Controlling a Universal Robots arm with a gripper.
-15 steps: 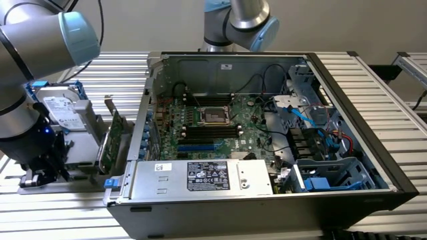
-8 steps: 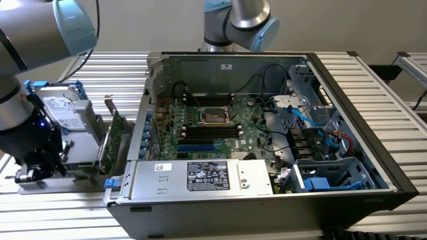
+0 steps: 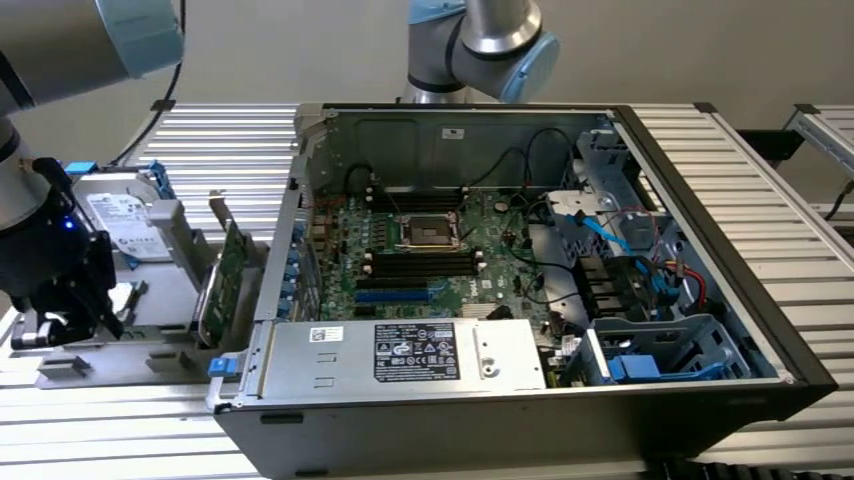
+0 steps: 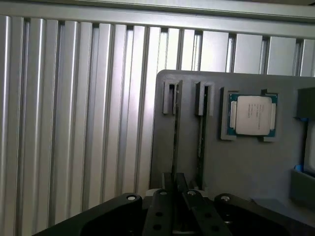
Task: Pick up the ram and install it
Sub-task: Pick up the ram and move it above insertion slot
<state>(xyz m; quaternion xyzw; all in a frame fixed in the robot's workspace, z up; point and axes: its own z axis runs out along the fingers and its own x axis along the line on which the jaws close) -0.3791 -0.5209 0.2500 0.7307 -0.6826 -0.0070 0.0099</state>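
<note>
Gripper (image 4: pixel 175 184) clamps ram (image 4: pixel 175 132), edge-on above tray (image 4: pixel 246 167) slot (chips hidden).

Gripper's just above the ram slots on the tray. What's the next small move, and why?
Probably a short lift straight up. The gripper looks shut on the ram, which hangs on edge above its slot in the gray tray, with a second stick close beside it. A straight pull should raise it without knocking that neighbour.

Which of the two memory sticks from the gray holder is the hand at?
The ram farther from the processor; the hand sits at its end, not the other stick's.
</note>
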